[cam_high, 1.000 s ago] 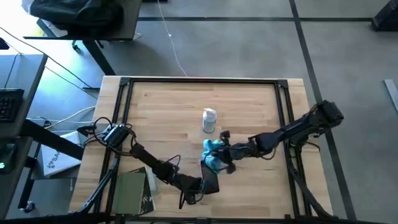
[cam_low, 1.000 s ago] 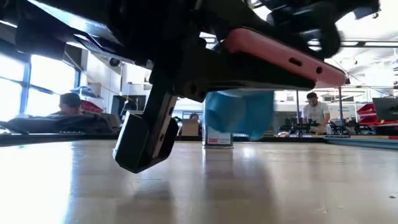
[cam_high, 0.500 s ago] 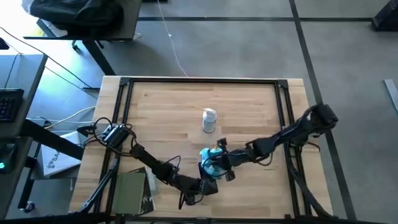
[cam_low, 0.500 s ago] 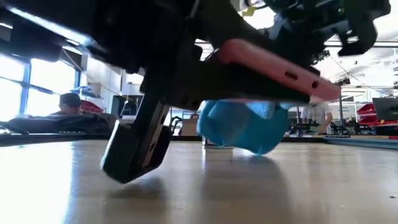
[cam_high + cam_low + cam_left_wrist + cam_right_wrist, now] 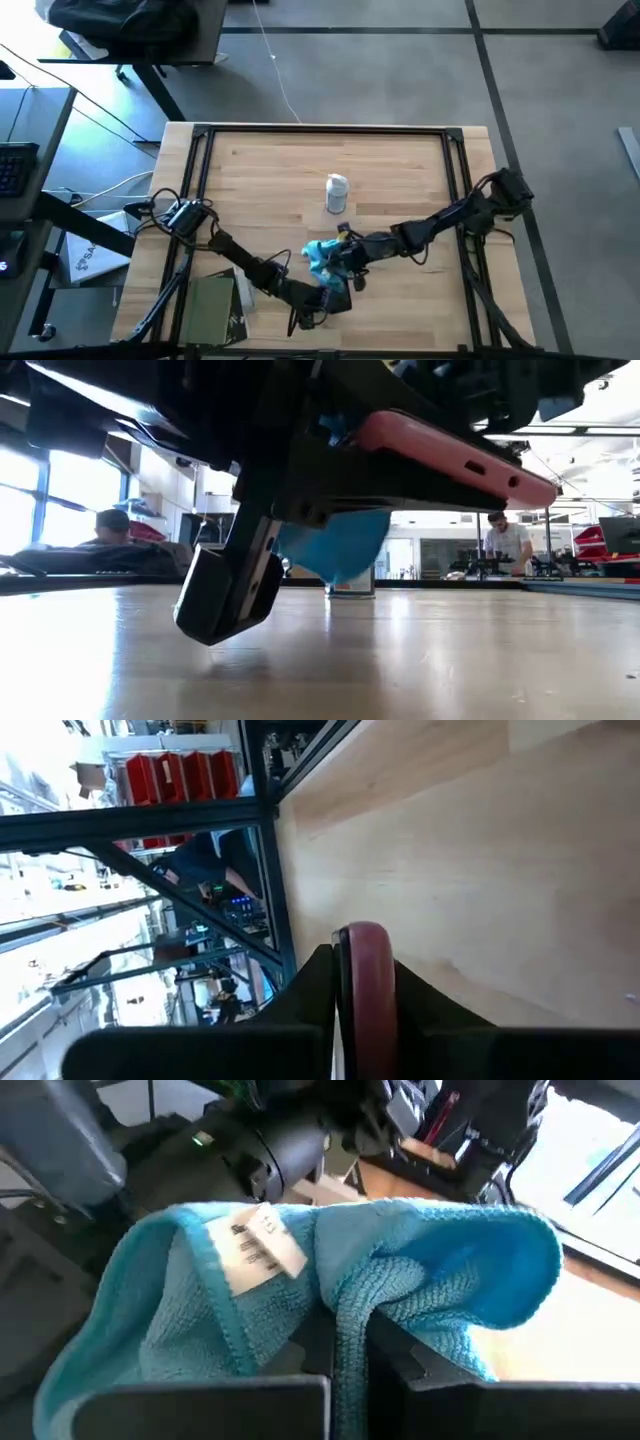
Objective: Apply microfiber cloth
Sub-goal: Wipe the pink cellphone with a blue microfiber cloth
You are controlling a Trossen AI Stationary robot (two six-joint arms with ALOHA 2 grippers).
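Workshop behind wood table [image 5: 400,160]; right end effector [image 5: 338,262] clamps microfiber cloth [image 5: 320,254], left end effector [image 5: 335,297] pink object [image 5: 455,452].

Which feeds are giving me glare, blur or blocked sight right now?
Low view: the arms fill the upper picture, dark against bright windows; the microfiber cloth and pink object show, and the wooden table reflects light.
Right wrist view: cloth sharp, background soft.
Left wrist view: the room beyond is overexposed.
High view: evenly lit, with the left gripper and right gripper small.

white tag [image 5: 256,1246] on microfiber cloth [image 5: 420,1280], print unreadable
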